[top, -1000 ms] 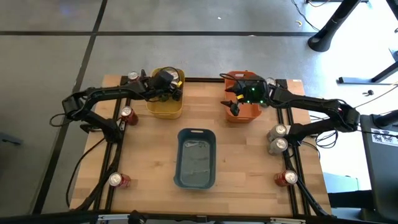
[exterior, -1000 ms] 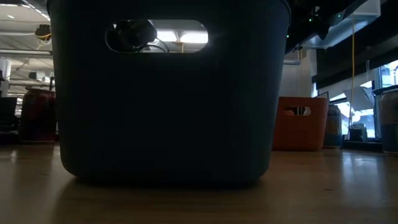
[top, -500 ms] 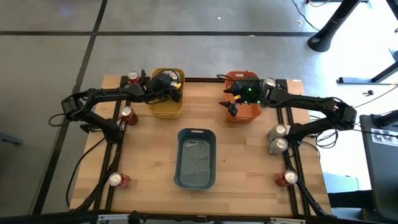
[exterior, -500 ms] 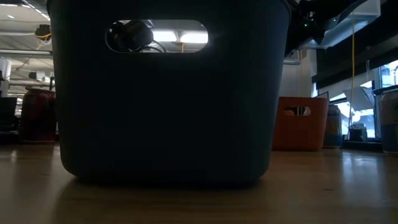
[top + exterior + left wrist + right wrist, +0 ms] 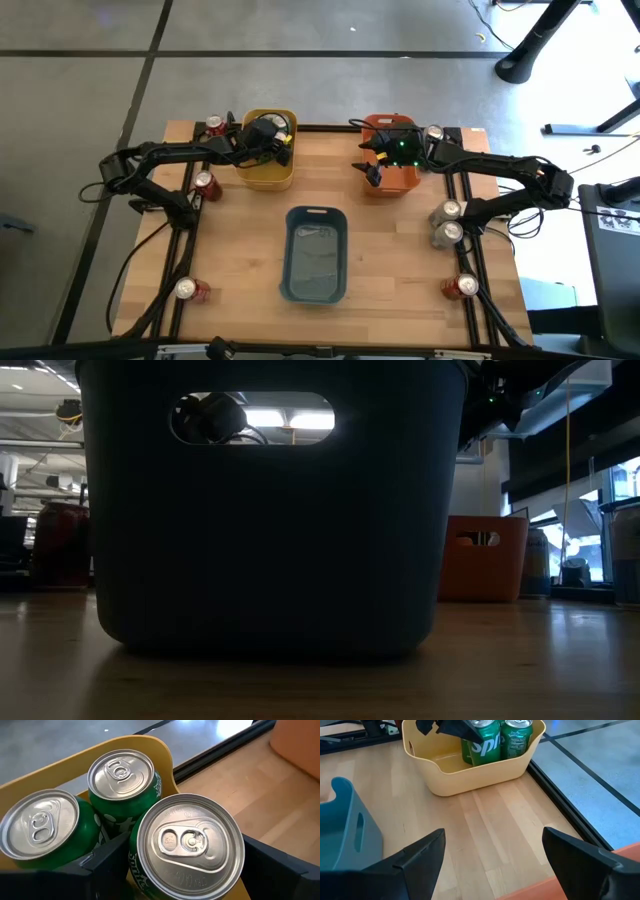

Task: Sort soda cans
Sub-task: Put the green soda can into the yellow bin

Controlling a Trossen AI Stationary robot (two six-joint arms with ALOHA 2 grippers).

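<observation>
My left gripper [image 5: 268, 135] reaches into the yellow bin [image 5: 266, 176] at the table's far left and is shut on a green soda can [image 5: 187, 845]. That can stands beside two other green cans [image 5: 120, 775] [image 5: 37, 825] in the bin. My right gripper [image 5: 375, 170] hangs open over the left edge of the orange bin [image 5: 402, 181], with nothing between its fingers [image 5: 420, 860]. Red cans [image 5: 205, 185] [image 5: 190, 290] [image 5: 462, 287] and two silver cans [image 5: 447, 212] stand upright along the table's side rails. My left gripper pinches the green can's wall [image 5: 131, 870] between its two fingers, one on each side just under the silver top. The fingers [image 5: 102, 865] slant down from the table's left. The can [image 5: 481, 747] is upright inside the yellow bin; its bottom is hidden by the bin's wall.
A blue-grey bin [image 5: 315, 255] sits at the table's middle and fills most of the low view [image 5: 270, 540]. One more red can [image 5: 215, 125] and another can [image 5: 433, 133] stand at the far edge, beside the two bins. Bare wood lies between the yellow and orange bins.
</observation>
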